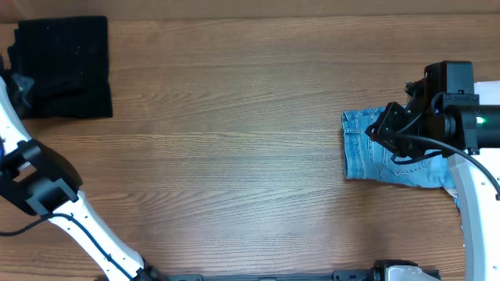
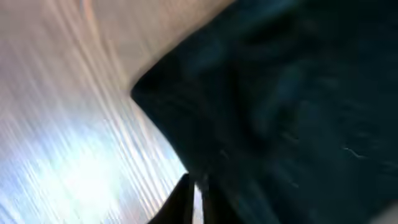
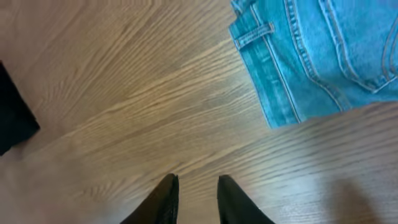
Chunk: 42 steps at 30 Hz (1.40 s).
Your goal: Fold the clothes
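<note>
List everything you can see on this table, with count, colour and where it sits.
Black knit garment: one, black, folded, top-left of the overhead view.
Denim garment: one, light blue, right side, partly under the right arm.
Table: one, brown wood grain, beneath everything.
Left arm: one, white and black, lower left.
Right arm: one, white and black, right edge.
Left gripper: one, black, shut, at the black garment's edge.
Right gripper: one, black, open, empty, over bare wood beside the denim.

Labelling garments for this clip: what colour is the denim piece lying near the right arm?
The denim is light blue, best seen in the right wrist view.
</note>
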Motion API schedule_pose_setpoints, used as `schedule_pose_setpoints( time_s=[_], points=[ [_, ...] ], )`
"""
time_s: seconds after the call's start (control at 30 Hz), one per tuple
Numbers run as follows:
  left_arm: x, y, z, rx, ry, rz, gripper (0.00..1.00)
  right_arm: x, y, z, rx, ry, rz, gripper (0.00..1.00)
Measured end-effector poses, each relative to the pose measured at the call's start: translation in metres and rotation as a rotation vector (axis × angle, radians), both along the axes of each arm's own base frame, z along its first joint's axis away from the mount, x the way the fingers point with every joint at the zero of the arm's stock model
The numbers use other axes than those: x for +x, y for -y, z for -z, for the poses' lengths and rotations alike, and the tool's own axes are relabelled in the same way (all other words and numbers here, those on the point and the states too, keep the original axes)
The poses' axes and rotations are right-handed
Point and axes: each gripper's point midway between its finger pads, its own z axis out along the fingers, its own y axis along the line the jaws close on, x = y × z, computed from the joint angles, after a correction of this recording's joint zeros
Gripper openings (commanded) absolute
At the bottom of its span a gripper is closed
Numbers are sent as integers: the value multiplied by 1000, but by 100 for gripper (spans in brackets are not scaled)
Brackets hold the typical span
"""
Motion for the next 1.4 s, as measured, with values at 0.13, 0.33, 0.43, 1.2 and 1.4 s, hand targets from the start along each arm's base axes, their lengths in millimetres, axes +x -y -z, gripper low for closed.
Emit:
schedule_pose_setpoints(
  time_s=[0.13, 0.33, 0.43, 1.2, 1.4],
  points=[
    [13, 40, -84, -116, 211, 93, 79, 0, 1, 0, -4, 0, 4, 95],
    [19, 130, -189, -318, 570, 444, 100, -10, 1, -1, -21, -25, -45, 100],
    [15, 164, -226, -375, 683, 570, 100, -23, 1, -26, -37, -20, -86, 100],
    [-308, 451, -476, 57, 1326, 1536, 100, -232, -3, -148, -127, 749, -97, 100],
    [-353, 442, -484, 219, 1385, 1466, 100, -231, -3, -148, -127, 746, -96, 100]
  ],
)
